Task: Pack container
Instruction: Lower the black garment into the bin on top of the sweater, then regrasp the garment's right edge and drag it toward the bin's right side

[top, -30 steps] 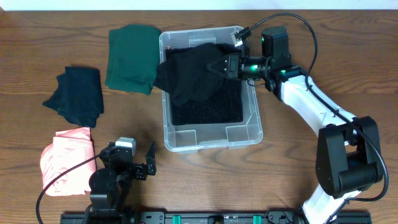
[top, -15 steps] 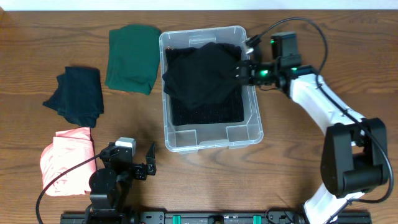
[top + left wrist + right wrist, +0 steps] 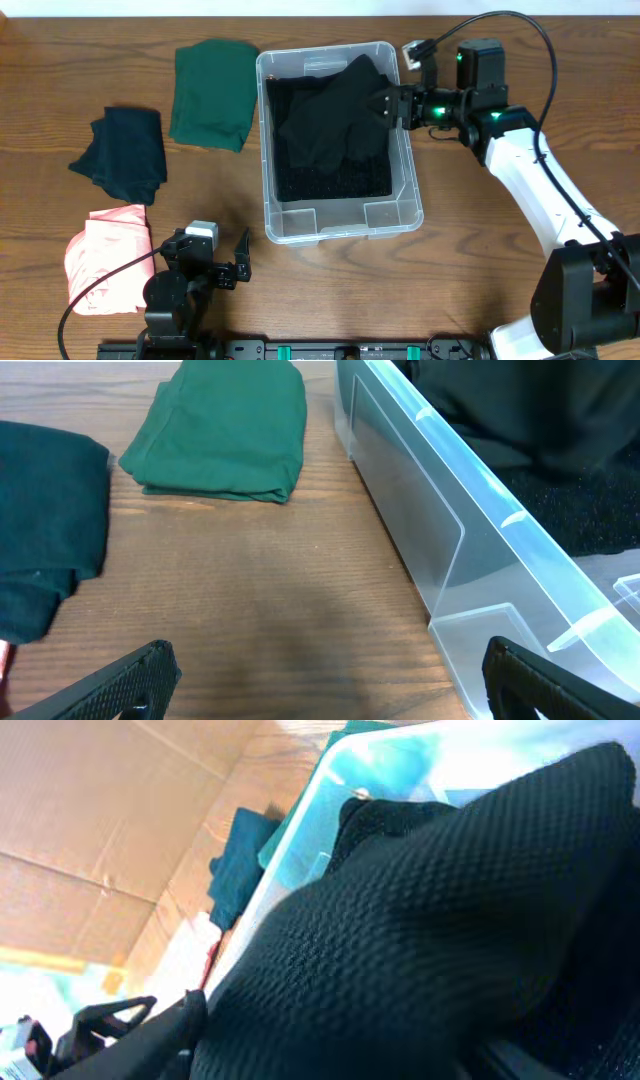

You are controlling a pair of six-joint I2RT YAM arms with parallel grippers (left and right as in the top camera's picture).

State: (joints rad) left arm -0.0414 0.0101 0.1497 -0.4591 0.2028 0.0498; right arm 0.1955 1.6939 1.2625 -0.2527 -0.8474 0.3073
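Observation:
The clear plastic container [image 3: 340,218] stands mid-table with a black knit garment [image 3: 330,120] in it, bunched toward the far right corner. My right gripper [image 3: 387,103] hovers at the bin's right rim. In the right wrist view its fingers [image 3: 150,1032] stand wide apart, and the black fabric [image 3: 430,920] still fills the gap between them, so the right gripper [image 3: 350,1040] is open. My left gripper [image 3: 232,268] rests near the front edge, left of the bin. It is open with nothing between its jaws [image 3: 325,685], and the container wall [image 3: 440,510] is to its right.
A folded green garment [image 3: 212,95] lies just left of the bin's far end, also seen in the left wrist view [image 3: 225,425]. A dark teal garment [image 3: 125,152] sits further left. A pink garment [image 3: 105,255] lies at the front left.
The right gripper drew back to the right, from over the bin to its right rim. The black garment slid off the left rim and into the bin. The right jaws have spread apart.

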